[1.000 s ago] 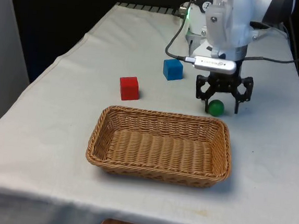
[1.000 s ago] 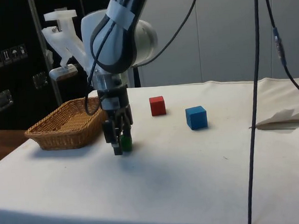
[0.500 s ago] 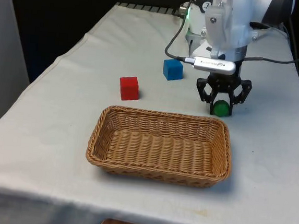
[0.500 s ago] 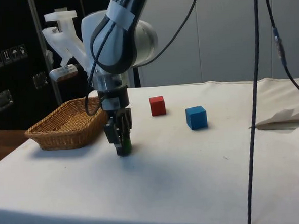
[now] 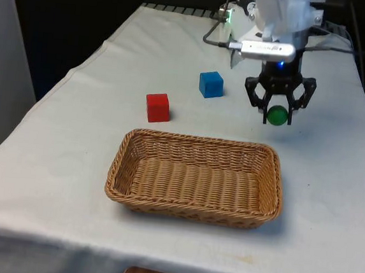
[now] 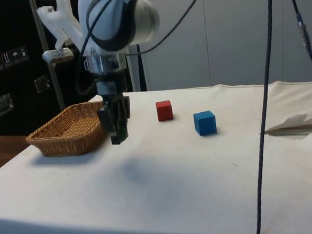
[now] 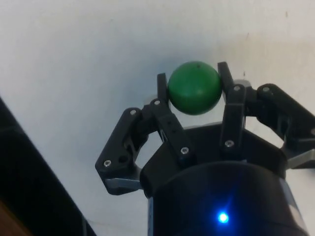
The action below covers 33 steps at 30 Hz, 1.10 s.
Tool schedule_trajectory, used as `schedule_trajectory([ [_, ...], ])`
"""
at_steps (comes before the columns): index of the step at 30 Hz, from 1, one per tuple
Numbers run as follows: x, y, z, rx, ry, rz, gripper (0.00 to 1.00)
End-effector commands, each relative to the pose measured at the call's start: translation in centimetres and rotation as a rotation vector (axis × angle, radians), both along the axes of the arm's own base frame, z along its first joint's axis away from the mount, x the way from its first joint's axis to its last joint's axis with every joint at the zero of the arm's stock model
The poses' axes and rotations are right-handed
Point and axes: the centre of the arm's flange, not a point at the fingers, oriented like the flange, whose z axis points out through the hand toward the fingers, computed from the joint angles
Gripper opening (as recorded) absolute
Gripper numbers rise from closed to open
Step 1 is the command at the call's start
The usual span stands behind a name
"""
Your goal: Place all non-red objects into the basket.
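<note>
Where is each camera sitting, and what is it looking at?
Front view: looks across the table at the basket, cubes and white arm.
Side view: sits at the table's side; the arm hangs beside the basket, dark cabinets behind.
Wrist view: rides the arm, looking down past the end effector at the cloth.
Shared: all three show the green ball held off the table.

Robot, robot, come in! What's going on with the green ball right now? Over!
End effector shut on green ball, lifted off the cloth. Basket waiting beside it, nothing inside. Blue block not picked up yet. Path to basket clear. Over.
</note>
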Motion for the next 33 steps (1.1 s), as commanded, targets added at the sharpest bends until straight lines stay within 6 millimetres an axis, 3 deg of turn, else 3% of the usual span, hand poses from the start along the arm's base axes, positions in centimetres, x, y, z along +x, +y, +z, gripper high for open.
schedule_trajectory([
  [1, -0.1, -0.1, 0.7, -0.006, 0.004, -0.005, 0.00],
  [20, 0.6, -1.5, 6.8, 0.022, -0.019, -0.006, 0.00],
  [27, 2.7, -2.7, 9.6, 0.019, -0.011, -0.016, 0.00],
  [33, 4.0, -3.3, 10.8, 0.020, -0.011, -0.016, 0.00],
])
